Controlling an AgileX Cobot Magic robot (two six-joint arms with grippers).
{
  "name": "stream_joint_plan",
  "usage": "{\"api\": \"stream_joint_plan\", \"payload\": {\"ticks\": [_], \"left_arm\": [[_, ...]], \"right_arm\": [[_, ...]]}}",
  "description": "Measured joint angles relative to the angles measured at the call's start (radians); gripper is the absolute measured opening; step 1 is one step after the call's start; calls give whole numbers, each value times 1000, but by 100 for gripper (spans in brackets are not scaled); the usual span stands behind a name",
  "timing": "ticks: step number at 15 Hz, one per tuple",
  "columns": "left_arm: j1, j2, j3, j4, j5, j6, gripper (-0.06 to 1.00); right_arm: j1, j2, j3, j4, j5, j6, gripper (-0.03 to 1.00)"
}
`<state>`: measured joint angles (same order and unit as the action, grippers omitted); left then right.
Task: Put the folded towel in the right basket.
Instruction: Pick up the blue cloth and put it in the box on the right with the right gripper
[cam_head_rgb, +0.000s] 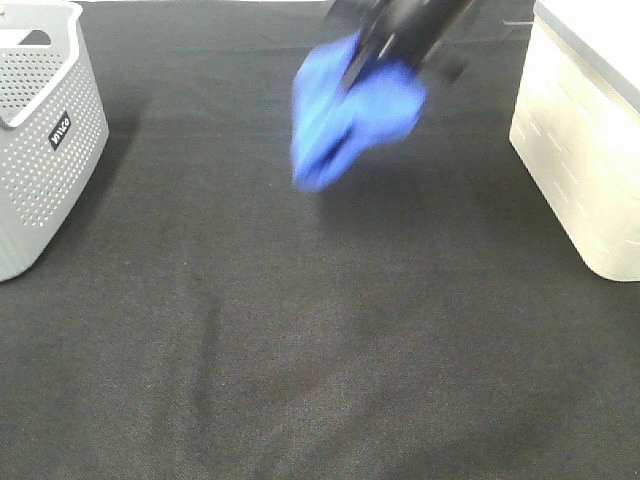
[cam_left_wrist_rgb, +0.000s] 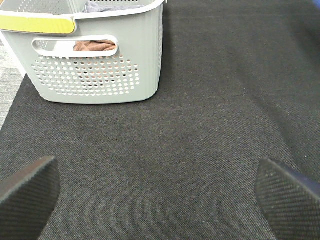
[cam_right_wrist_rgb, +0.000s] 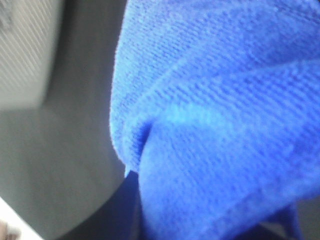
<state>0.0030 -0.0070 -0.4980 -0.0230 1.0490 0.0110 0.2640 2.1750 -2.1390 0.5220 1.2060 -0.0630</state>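
A blue folded towel (cam_head_rgb: 345, 115) hangs in the air above the black mat at the back middle, held by my right gripper (cam_head_rgb: 375, 55), whose dark arm comes in from the top. It fills the right wrist view (cam_right_wrist_rgb: 220, 125), hiding the fingers. The right basket (cam_head_rgb: 590, 140) is cream-white and stands at the right edge, apart from the towel. My left gripper (cam_left_wrist_rgb: 160, 200) is open and empty, its two dark pads high over the mat; it is out of the exterior high view.
A grey perforated basket (cam_head_rgb: 40, 130) stands at the left edge; in the left wrist view (cam_left_wrist_rgb: 95, 65) it holds brownish cloth. A black mat (cam_head_rgb: 300, 350) covers the table.
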Motion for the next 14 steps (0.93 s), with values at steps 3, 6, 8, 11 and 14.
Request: {"api": "stream_joint_plan", "payload": {"ticks": [3, 6, 8, 11, 14], "left_arm": [[0, 0, 0, 0, 0, 0, 99], [0, 0, 0, 0, 0, 0, 99], [0, 0, 0, 0, 0, 0, 99], [0, 0, 0, 0, 0, 0, 99], [0, 0, 0, 0, 0, 0, 99]], "right_arm": [[-134, -197, -12, -66, 2, -7, 19], [-266, -313, -6, -244, 6, -8, 19], [-362, -329, -1, -294, 10, -15, 19], [-475, -289, 8, -303, 12, -23, 19], [-524, -227, 11, -342, 14, -23, 21]]}}
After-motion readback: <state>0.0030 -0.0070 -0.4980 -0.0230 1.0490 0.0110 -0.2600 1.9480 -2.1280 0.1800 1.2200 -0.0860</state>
